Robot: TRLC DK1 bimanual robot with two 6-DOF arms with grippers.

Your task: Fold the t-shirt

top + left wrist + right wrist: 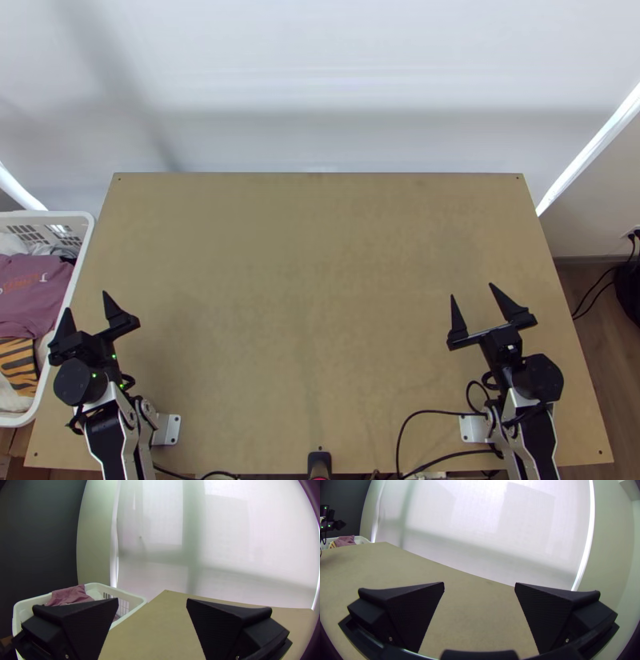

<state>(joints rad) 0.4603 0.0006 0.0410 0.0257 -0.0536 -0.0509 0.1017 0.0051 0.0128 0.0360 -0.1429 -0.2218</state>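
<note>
T-shirt (40, 304), mauve, bunched in white basket (50, 214) beside left gripper (86, 301); right gripper (472, 290) well apart; both spread wide, empty.

This looks like a robot lab or test corner: a left arm (112, 438) and a right arm (522, 424) are mounted at the near corners of a bare wooden worktop (304, 304). A laundry basket (48, 214) of clothes (28, 300) stands by its left edge. Beyond the far edge, daylight glows through a pale blind (160, 520); wood-look flooring (588, 376) shows past the right edge.
</note>
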